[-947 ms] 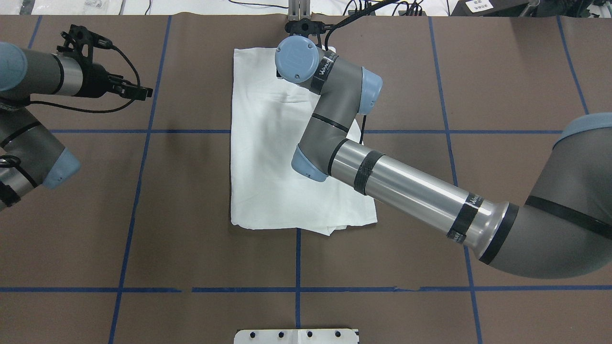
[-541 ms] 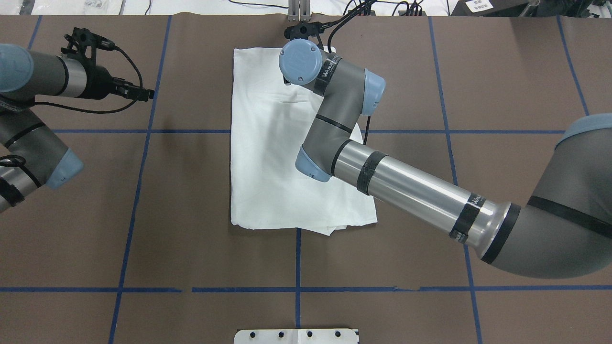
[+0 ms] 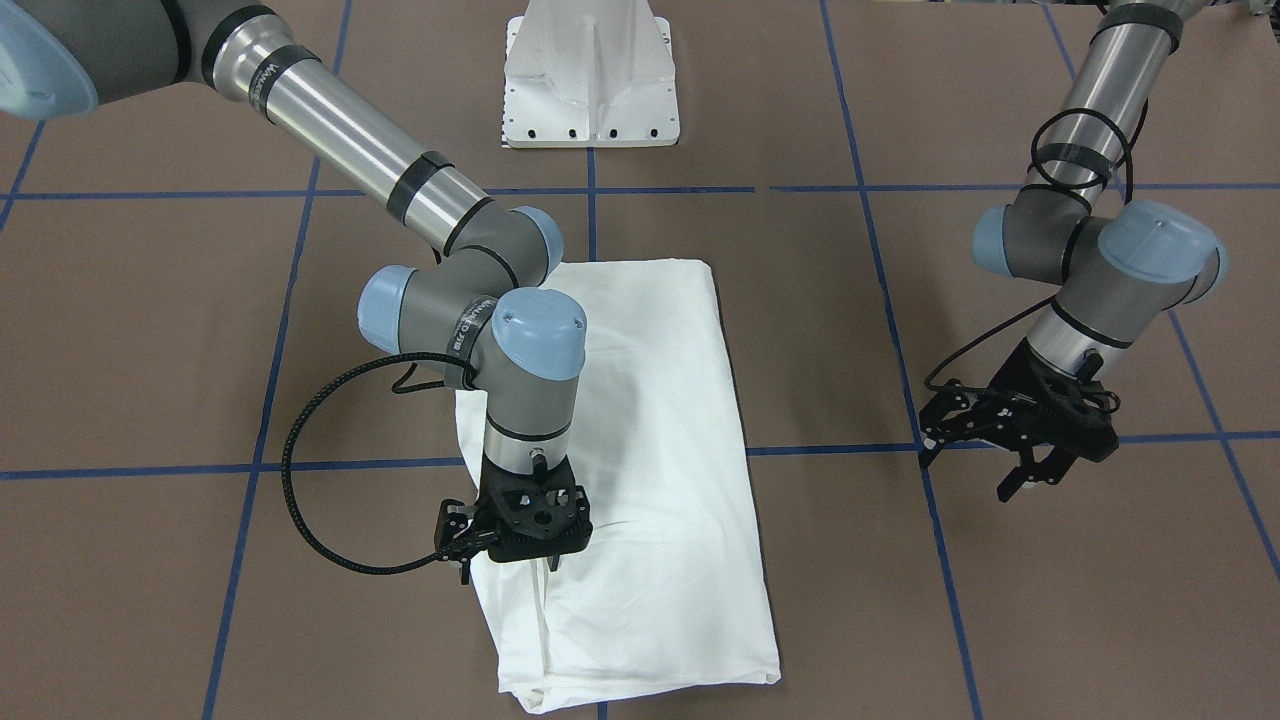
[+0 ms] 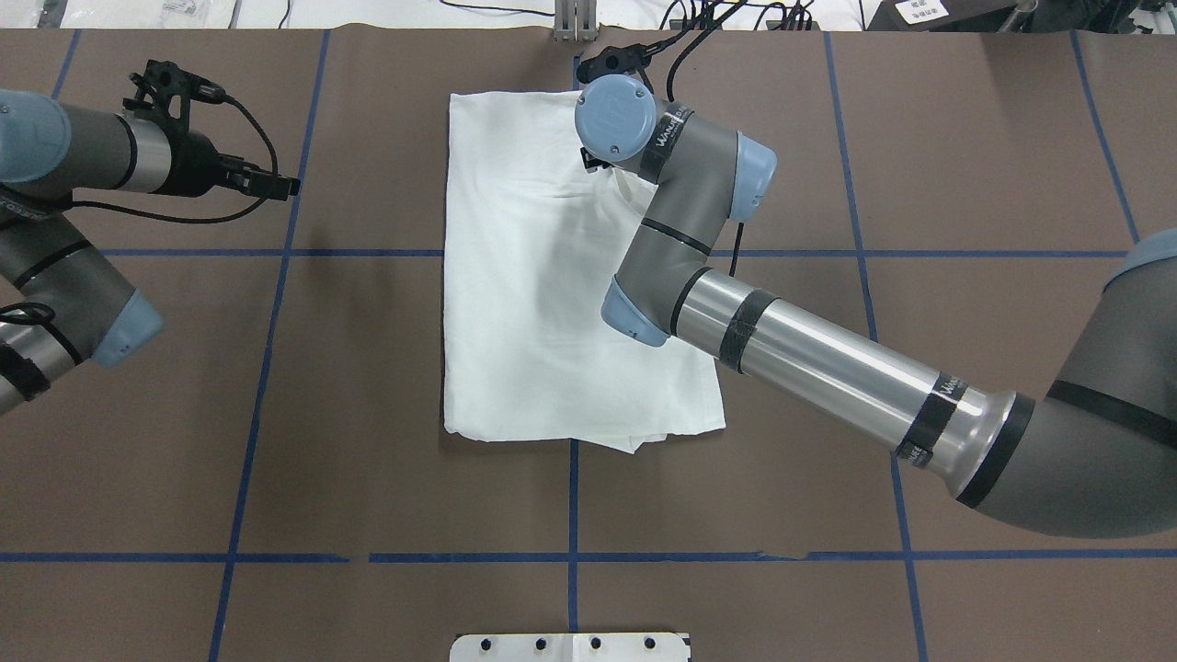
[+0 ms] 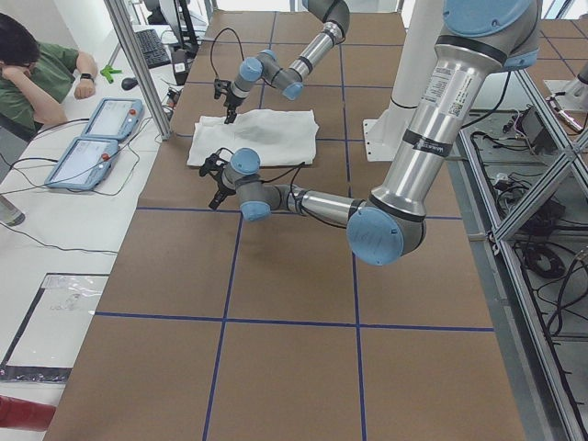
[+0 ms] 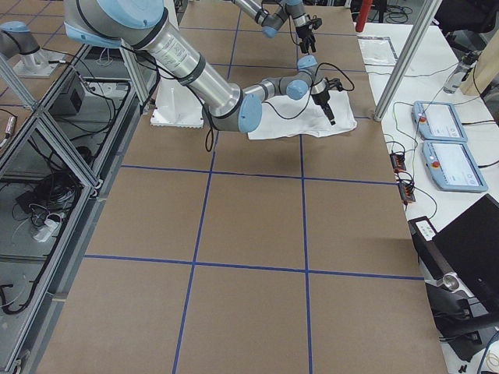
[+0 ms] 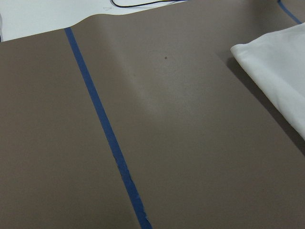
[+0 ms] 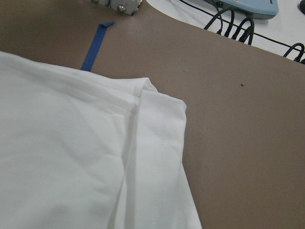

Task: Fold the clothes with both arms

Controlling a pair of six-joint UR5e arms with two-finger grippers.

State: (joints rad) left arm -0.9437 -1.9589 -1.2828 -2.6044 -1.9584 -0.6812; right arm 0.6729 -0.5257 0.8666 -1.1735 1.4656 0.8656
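Exterior front-facing: right gripper (image 3: 510, 570) spread over shirt (image 3: 650, 420) edge, its arm (image 3: 350, 150) masking a corner.
Left gripper (image 3: 963, 478) spread, well aside; base (image 3: 590, 80) beyond.

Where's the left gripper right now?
In the overhead view the left gripper hangs upper left, by a blue tape line on the brown table, clear of the folded white shirt to its right.

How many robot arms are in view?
2. The right arm reaches over the white shirt; the left arm hangs beside it, over bare table.
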